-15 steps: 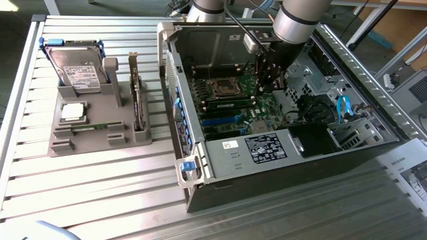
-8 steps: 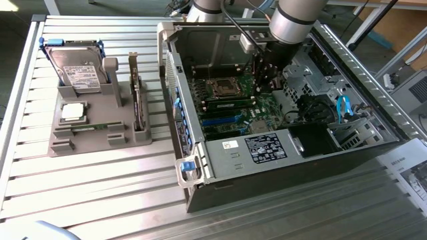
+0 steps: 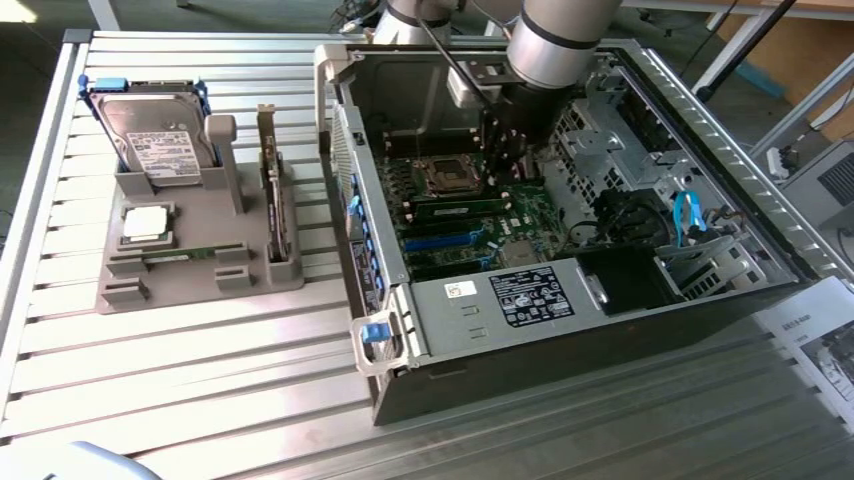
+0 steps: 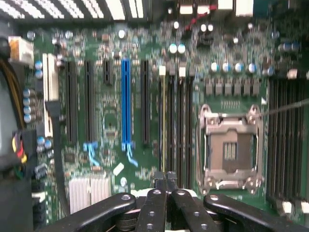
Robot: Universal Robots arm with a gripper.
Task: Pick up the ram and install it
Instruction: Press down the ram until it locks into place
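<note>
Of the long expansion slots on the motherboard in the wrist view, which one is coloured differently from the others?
The blue slot, in the middle of the row of upright slots. Those on either side of it are black, and it alone is bright blue along its whole length.

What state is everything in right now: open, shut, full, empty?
gripper: shut, holding nothing.
ram: standing in a motherboard slot.
spare ram: lying in the grey holder.
processor socket: empty.
computer case: side open.
hard drive: upright in the holder.
</note>
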